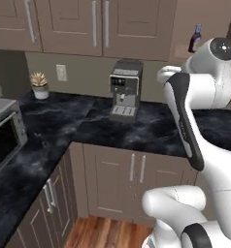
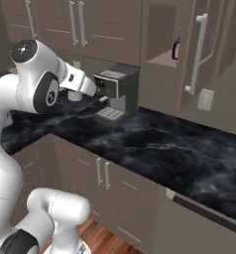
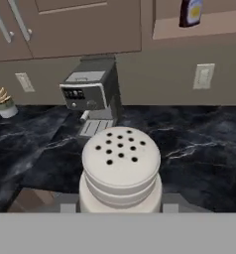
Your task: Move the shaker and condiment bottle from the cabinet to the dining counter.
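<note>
Meanwhile, mid-carry in a rendered kitchen: shaker (image 3: 121, 171) clamped between the fingers of the gripper (image 3: 121, 206), perforated dome up, held upright above the black marble worktop (image 3: 199, 154). Condiment bottle (image 2: 177, 47) left standing on the shelf of the open cabinet (image 2: 162, 30), its door swung out to the right; seen also past the arm's shoulder in the left base view (image 1: 195, 38) and at the upper edge of the hand view (image 3: 191, 12). Coffee machine (image 1: 124, 89) just ahead on the worktop, small potted plant (image 1: 39, 85) off to the left. Dining counter nowhere among these views.

Likely the transport leg for the first of two items. Best done by keeping the shaker level and the grip unchanged, lifting clear of the coffee machine before swinging away, and turning slowly so the smooth round body cannot slip. Worth setting down well in from the counter's edge, leaving room beside it for the bottle.
</note>
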